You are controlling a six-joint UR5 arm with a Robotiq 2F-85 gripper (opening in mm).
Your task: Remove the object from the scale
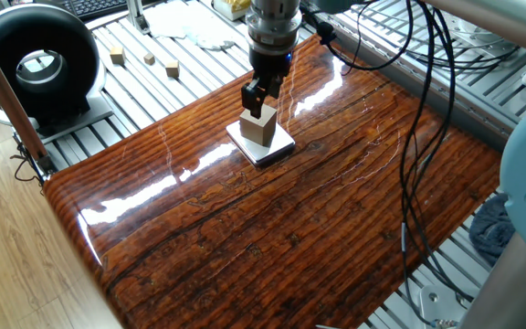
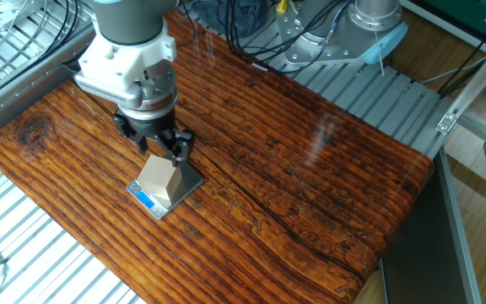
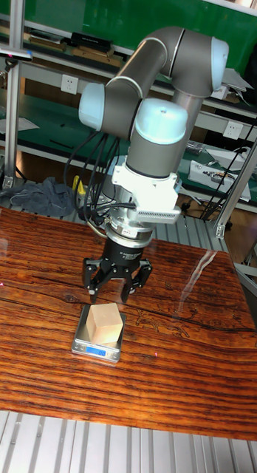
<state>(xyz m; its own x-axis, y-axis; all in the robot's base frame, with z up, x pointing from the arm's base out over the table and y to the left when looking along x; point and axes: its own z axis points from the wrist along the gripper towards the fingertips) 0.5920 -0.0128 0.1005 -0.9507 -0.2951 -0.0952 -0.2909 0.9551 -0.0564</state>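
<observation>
This was a robotics lab or workshop: a UR5 arm (image 3: 162, 111) stood over a glossy wood-grain tabletop (image 1: 272, 219) set on a ribbed aluminium bench (image 2: 369, 93), with cables (image 1: 418, 110) at two o'clock and a keyboard (image 1: 99, 7) at eleven.

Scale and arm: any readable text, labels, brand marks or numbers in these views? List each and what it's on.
None can be read.
The scale: blue display strip on its front edge, digits too small to read.
The wooden cube: plain, no marking.
The gripper and the arm: no legible brand or label.
The keyboard behind the table: keys too blurred to read.
</observation>
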